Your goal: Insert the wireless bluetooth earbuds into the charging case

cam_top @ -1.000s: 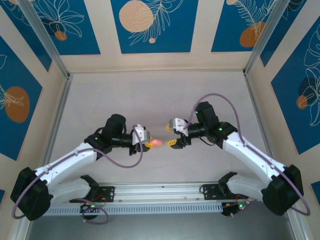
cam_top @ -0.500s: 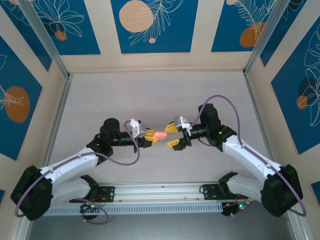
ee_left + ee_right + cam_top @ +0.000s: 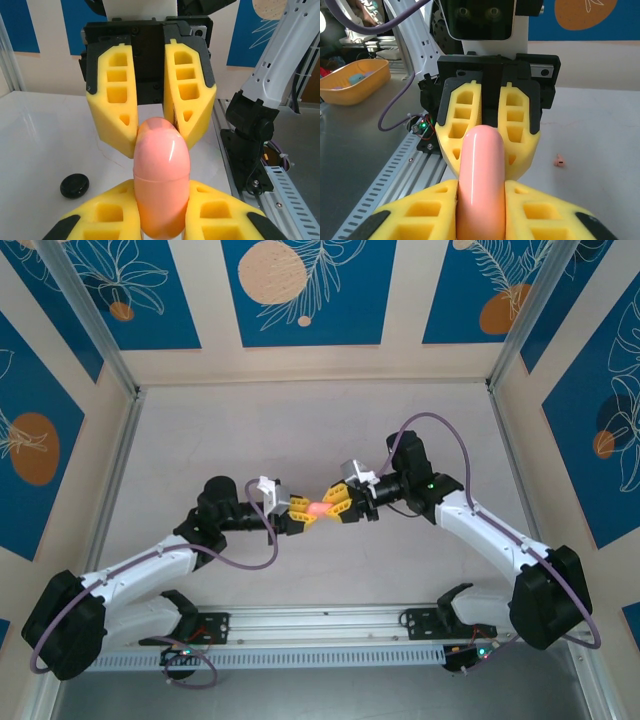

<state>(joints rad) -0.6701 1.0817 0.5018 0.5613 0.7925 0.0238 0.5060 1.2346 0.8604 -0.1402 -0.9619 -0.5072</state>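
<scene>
No legible text, label, brand, number or sign on any surface.

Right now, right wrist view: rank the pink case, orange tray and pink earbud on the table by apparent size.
1. pink case, though it sits right at the camera, which inflates it.
2. orange tray, far off to the side.
3. pink earbud, clearly smallest.

A: Left side first. Your left arm is raised and bent, reaching toward the right. Your left gripper is clamped on one end of the pink case.

B: And the right?

A: Your right arm is bent at the elbow and reaches left. Your right gripper faces the left gripper tip to tip, with its fingers closed on the case's other end.
</scene>
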